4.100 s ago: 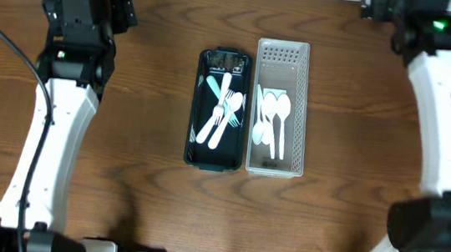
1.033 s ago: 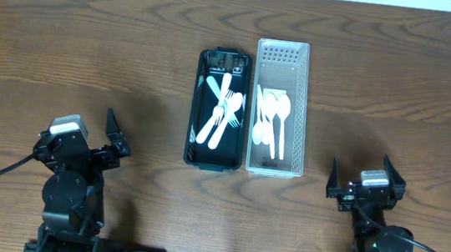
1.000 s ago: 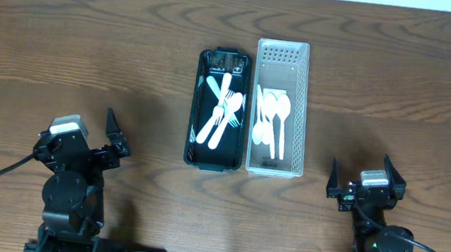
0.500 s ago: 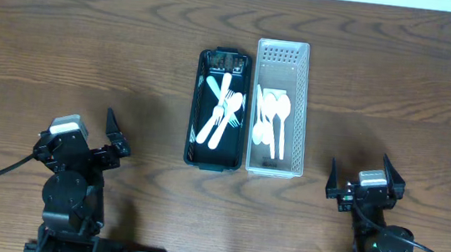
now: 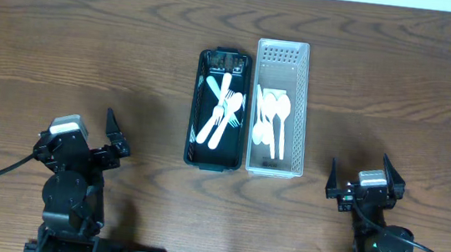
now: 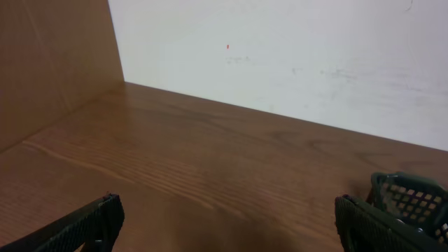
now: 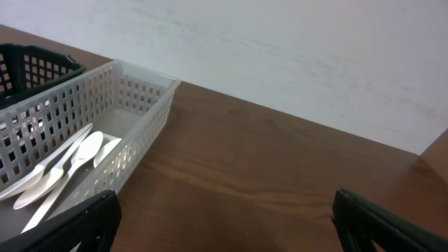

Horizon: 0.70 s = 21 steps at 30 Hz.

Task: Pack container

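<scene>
Overhead: black basket [image 5: 196,106] with forks [image 5: 227,109], white basket [image 5: 303,109] with spoons [image 5: 275,119], side by side mid-bench [image 5: 398,77]. Left pincer [image 6: 224,227] and right pincer [image 7: 224,224] wide open, empty, near edge. Left wrist catches only black basket corner; right wrist shows spoons.

A black mesh basket [image 5: 214,157] held crossed white forks [image 5: 223,114]; touching its right side, a white slotted basket [image 5: 283,60] lay parallel, white spoons [image 5: 274,118] lengthwise inside.
</scene>
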Motion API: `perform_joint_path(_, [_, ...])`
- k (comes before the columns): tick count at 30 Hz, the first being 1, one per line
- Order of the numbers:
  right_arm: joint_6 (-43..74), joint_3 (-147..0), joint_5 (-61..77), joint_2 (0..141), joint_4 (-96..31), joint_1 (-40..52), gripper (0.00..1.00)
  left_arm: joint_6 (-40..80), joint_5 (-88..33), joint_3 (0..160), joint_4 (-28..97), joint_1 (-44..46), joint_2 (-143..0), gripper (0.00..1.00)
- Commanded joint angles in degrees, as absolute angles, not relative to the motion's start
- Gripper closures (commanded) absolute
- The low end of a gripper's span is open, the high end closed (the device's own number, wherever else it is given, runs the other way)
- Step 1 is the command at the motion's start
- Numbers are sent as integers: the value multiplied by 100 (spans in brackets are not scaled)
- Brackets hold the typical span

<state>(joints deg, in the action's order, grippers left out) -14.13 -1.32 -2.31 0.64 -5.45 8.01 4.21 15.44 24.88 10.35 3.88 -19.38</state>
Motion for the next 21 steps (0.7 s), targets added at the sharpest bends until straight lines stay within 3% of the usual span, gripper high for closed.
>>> perform_joint_path(1, [-1466,-93,-187,32,-541,757,1,364,1638,2497,1142,405,-1831,2])
perform_joint_path(4, [-1466,-93,-187,32,-541,757,1,373,1505,2497,1881,423,-1439,2])
perform_joint_path(9, [-1466,-93,-189,32,-541,757,1,362,178,2462,3579,541,-462,2])
perform_joint_path(11, [-1463,-93,-189,32,-541,757,1,252,-78,2340,3708,550,-185,2])
perform_joint_path(16, [-1466,-93,-189,32,-541,757,1,-829,-746,1660,2445,550,-12,2])
perform_joint_path(21, [-1463,-93,-189,32,-541,757,1,-991,-661,683,843,550,-12,2])
